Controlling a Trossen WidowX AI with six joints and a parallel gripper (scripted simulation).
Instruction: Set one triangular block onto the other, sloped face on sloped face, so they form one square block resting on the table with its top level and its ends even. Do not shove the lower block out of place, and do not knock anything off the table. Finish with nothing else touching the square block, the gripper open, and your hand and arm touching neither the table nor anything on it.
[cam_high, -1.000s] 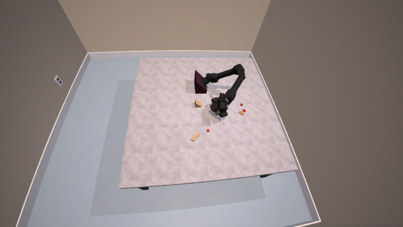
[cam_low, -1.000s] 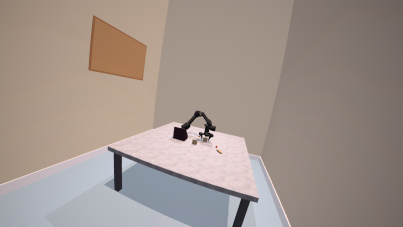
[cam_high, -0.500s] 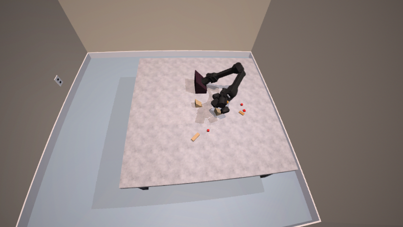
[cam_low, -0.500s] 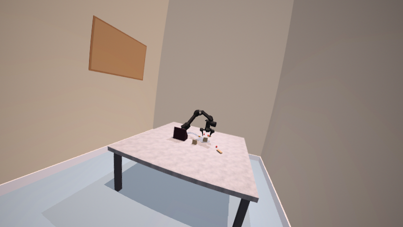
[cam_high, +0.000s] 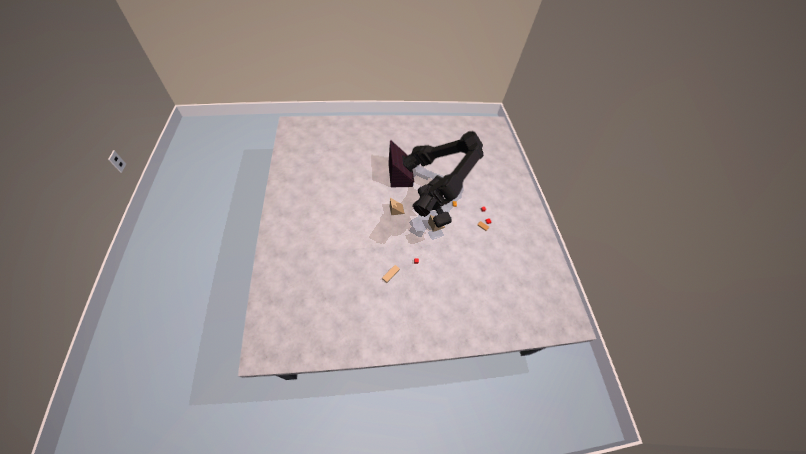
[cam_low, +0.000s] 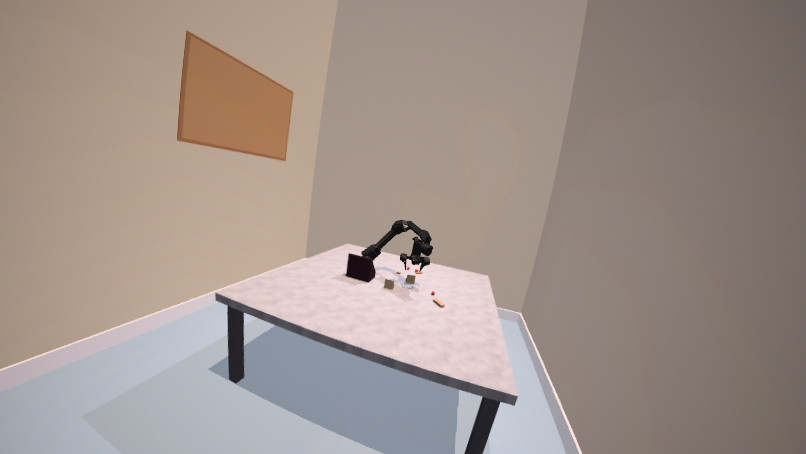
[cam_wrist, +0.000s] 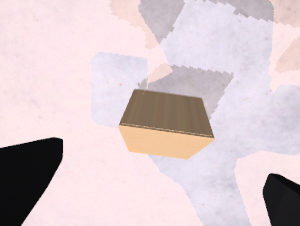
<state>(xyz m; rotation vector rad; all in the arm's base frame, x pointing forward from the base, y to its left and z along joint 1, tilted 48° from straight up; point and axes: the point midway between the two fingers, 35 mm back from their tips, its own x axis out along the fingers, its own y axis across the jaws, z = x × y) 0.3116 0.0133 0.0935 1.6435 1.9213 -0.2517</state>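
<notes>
An open hand (cam_high: 433, 213) (cam_low: 413, 268) (cam_wrist: 165, 166), nothing between its spread fingers, hangs above the near block (cam_high: 433, 225) (cam_low: 410, 279) (cam_wrist: 166, 115) on the table (cam_high: 338, 315) (cam_low: 360, 332) (cam_wrist: 45, 80), the other block (cam_high: 397, 207) (cam_low: 389, 284) standing apart from it. The square is unmade. If a grasp comes next, the hand would do well to turn its fingers parallel to the block's ends, centre over it, descend straight with equal clearance and close gently, lest one finger shove it askew. Any lift should be vertical, with the slope's direction checked before mating. The arm (cam_high: 465, 165) (cam_low: 385, 239) arches high from its base, elbow bent, forearm slanting down to the hand, whose fingers point tableward, clear of the near block.
</notes>
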